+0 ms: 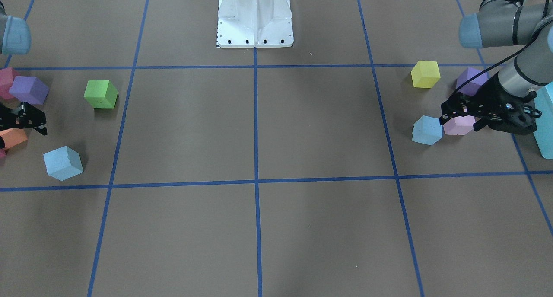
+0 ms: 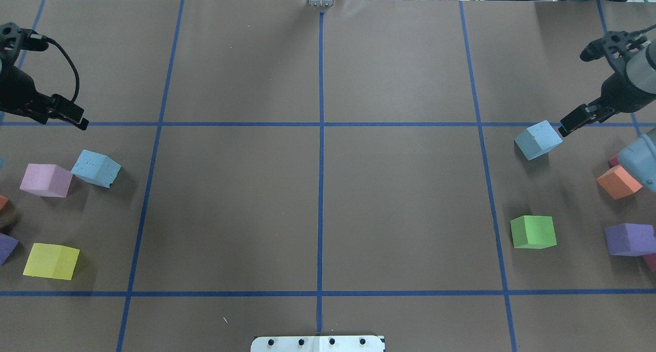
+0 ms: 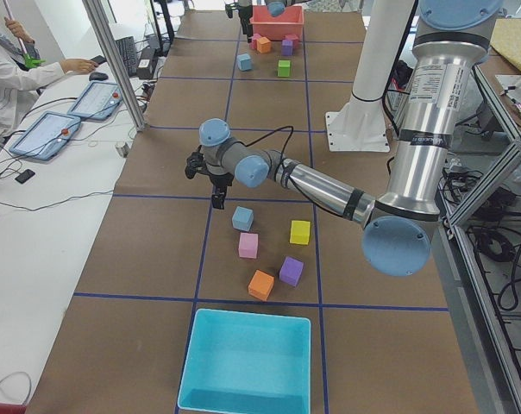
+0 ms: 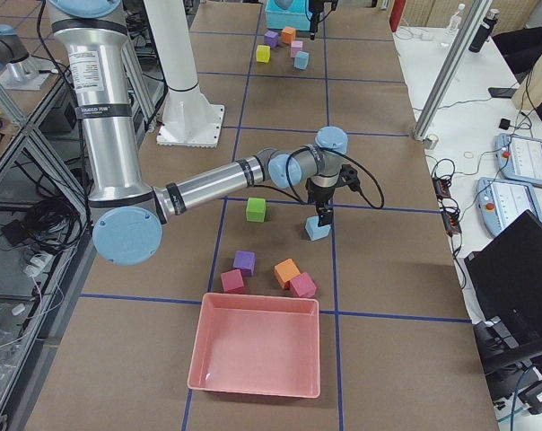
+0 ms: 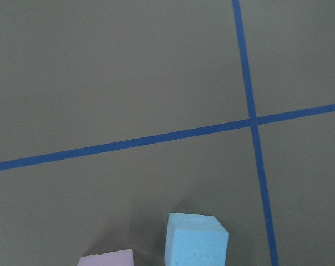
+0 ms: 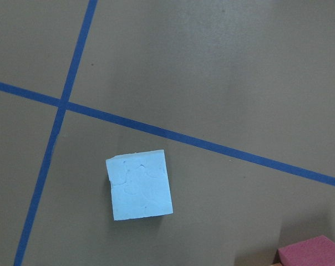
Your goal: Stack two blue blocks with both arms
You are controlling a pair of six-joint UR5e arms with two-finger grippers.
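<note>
One pale blue block (image 2: 96, 168) lies on the left side of the table close to a pink cube (image 2: 46, 180). It also shows in the front view (image 1: 427, 130) and at the bottom of the left wrist view (image 5: 195, 241). My left gripper (image 2: 72, 117) hovers open and empty, a little beyond this block. The other blue block (image 2: 538, 140) lies alone on the right side, and the right wrist view (image 6: 140, 185) shows it from above. My right gripper (image 2: 574, 121) hangs open and empty, just above and beside its far right corner.
Yellow (image 2: 51, 261), green (image 2: 533, 231), purple (image 2: 629, 239) and orange (image 2: 618, 182) cubes lie near the table's ends. A turquoise bin (image 3: 247, 362) stands at the left end and a pink bin (image 4: 257, 355) at the right end. The white pedestal (image 1: 255, 16) stands at the robot's side.
</note>
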